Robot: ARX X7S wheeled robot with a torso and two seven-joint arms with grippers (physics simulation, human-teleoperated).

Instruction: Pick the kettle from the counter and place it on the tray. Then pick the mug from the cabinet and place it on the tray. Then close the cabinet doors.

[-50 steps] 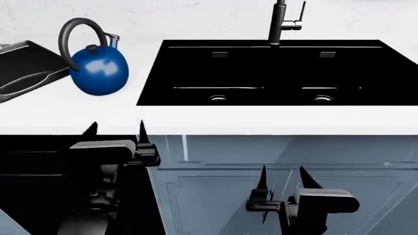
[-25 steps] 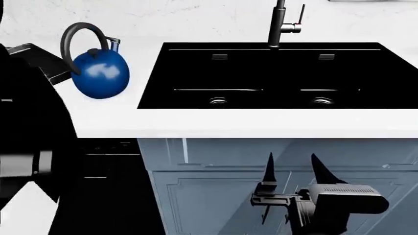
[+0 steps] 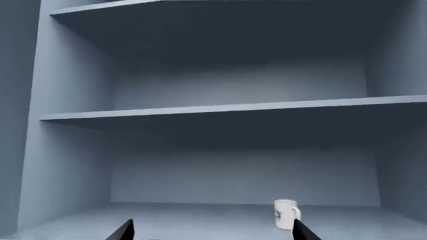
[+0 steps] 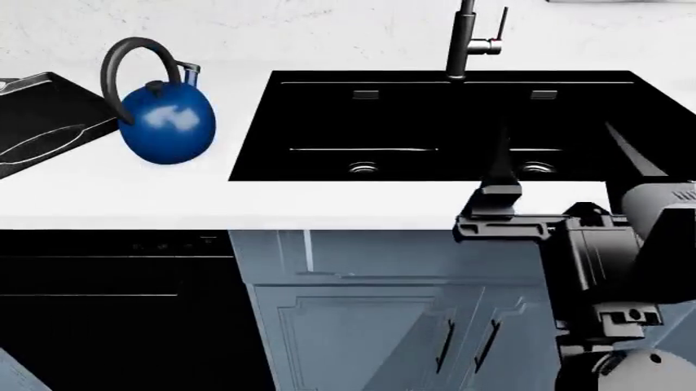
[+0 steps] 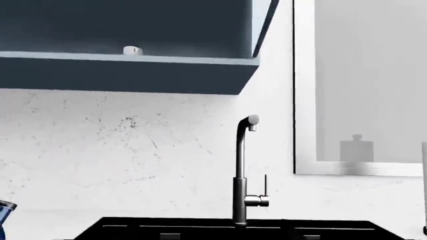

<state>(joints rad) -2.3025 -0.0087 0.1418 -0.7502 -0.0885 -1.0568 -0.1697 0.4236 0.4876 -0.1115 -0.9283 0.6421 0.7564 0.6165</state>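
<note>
The deep-blue kettle [image 4: 165, 122] with an arched black handle stands on the white counter [image 4: 130, 191], just right of the black tray [image 4: 44, 114] at the far left. My right gripper [image 4: 568, 159] is open and empty over the counter's front edge at the sink's right basin, far from the kettle. My left gripper [image 3: 213, 235] is open and empty; it is out of the head view and faces the open cabinet. The white mug [image 3: 287, 214] stands on the cabinet's bottom shelf, well beyond the fingertips. The mug also shows in the right wrist view [image 5: 132, 50].
A black double sink [image 4: 435, 90] with a tall faucet [image 4: 468, 41] fills the counter's middle and right. The upper cabinet [image 3: 200, 107] has bare blue shelves, and its open door's edge [image 5: 263, 20] juts out. Blue lower cabinets [image 4: 359, 309] sit below.
My left arm has risen out of the head view. My right gripper has risen from in front of the lower cabinets to the counter's front edge at the sink.
</note>
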